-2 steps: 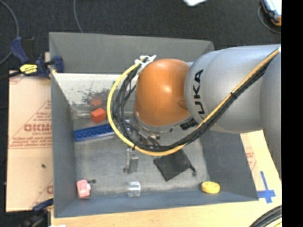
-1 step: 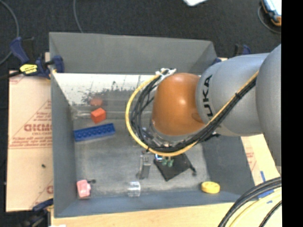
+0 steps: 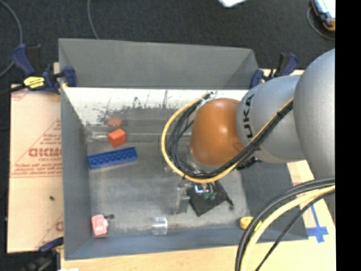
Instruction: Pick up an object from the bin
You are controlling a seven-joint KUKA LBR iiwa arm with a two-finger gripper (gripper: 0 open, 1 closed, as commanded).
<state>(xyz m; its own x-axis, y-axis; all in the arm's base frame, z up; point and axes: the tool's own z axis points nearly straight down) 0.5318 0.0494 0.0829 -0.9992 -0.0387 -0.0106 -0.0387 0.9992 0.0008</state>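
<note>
Ideally the tool [image 3: 194, 195], its state impossible to tell, centres over the clear piece [image 3: 159, 225] at lower centre.

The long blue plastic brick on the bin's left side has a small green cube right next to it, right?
Not quite. The camera view shows the small cube next to the long blue plastic brick is orange, not green; both lie on the left side of the grey metal bin.

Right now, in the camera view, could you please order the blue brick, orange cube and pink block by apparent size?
1. blue brick, clearly the largest.
2. orange cube and pink block look much alike, so I will not rank them.
</note>
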